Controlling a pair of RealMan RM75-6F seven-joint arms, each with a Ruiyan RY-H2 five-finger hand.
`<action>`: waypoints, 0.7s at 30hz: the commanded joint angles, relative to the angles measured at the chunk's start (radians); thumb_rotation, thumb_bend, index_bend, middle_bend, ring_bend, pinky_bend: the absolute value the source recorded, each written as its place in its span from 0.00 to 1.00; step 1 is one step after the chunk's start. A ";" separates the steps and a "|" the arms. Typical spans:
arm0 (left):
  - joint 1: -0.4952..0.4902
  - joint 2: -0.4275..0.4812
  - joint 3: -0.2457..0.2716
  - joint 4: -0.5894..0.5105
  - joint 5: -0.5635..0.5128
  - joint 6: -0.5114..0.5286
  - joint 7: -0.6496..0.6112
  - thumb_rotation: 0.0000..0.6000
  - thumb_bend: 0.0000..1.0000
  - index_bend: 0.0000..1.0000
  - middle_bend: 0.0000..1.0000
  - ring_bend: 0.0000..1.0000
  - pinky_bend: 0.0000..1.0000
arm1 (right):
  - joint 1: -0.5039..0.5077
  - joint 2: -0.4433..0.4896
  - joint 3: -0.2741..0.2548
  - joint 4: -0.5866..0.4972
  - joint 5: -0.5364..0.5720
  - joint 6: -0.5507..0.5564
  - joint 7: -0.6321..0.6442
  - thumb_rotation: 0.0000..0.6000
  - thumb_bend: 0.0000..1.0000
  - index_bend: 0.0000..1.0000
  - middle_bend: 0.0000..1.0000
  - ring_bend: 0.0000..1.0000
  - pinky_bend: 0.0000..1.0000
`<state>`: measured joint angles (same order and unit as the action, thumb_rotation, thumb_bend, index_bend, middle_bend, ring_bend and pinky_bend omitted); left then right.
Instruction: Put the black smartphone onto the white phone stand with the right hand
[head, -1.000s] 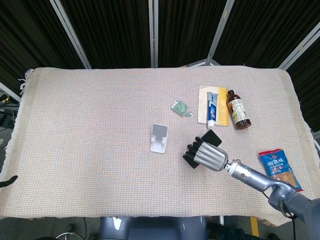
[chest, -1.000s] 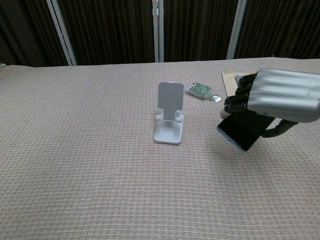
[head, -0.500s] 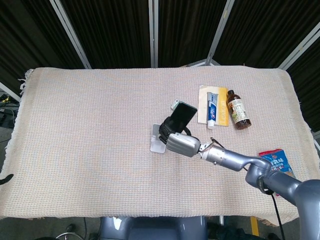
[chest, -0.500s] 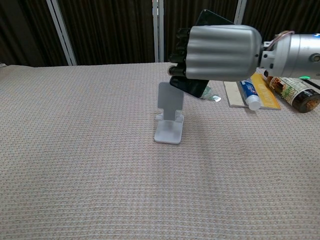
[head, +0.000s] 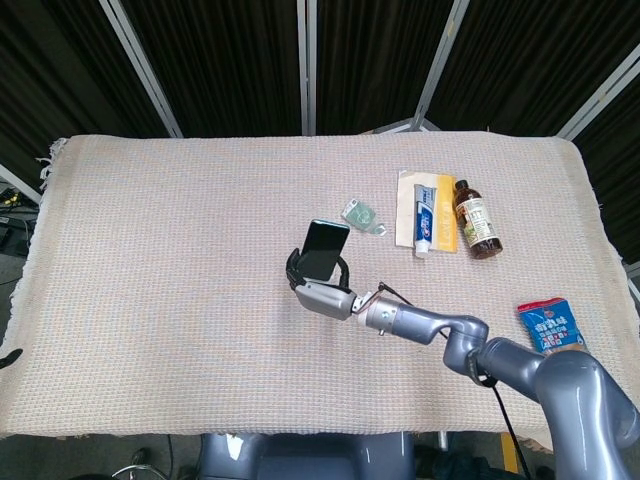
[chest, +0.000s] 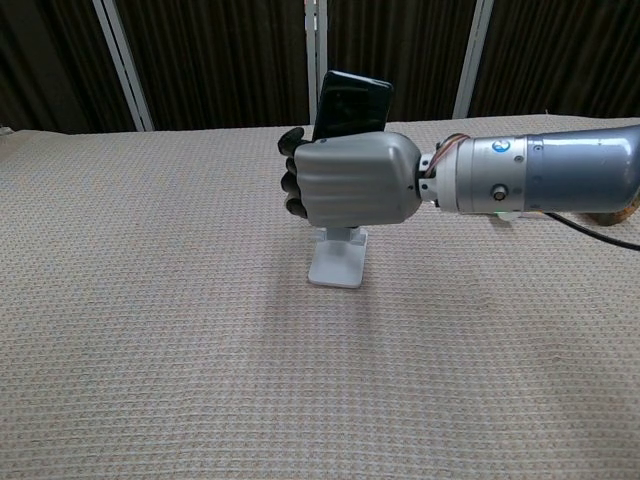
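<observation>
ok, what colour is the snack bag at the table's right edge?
Blue top, orange-brown lower part: the snack bag shows only in the head view.

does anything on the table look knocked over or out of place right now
Nothing stands out. The right hand grips the black phone upright over the white stand, which stands on its base. The bottle and toothpaste lie flat, nothing spilled.

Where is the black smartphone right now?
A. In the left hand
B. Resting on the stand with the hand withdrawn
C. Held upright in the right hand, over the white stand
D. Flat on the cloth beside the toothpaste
C: the right hand grips the black smartphone upright, directly above the white phone stand, whose base shows beneath the hand.
</observation>
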<state>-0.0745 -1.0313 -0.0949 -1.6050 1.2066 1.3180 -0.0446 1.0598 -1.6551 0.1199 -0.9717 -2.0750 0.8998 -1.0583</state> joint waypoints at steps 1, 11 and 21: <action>-0.001 -0.001 -0.002 0.001 -0.004 -0.001 0.002 1.00 0.00 0.00 0.00 0.00 0.00 | 0.008 -0.017 0.002 0.005 0.015 -0.023 -0.027 1.00 0.09 0.49 0.54 0.49 0.35; -0.003 -0.004 -0.004 0.003 -0.012 -0.008 0.007 1.00 0.00 0.00 0.00 0.00 0.00 | 0.016 -0.025 -0.015 0.007 0.039 -0.051 -0.048 1.00 0.09 0.49 0.55 0.48 0.35; -0.003 -0.003 -0.003 -0.001 -0.010 -0.010 0.007 1.00 0.00 0.00 0.00 0.00 0.00 | 0.017 -0.016 -0.043 0.004 0.050 -0.049 -0.037 1.00 0.09 0.49 0.53 0.49 0.35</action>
<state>-0.0782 -1.0344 -0.0975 -1.6053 1.1961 1.3080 -0.0374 1.0781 -1.6707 0.0787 -0.9678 -2.0263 0.8494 -1.0966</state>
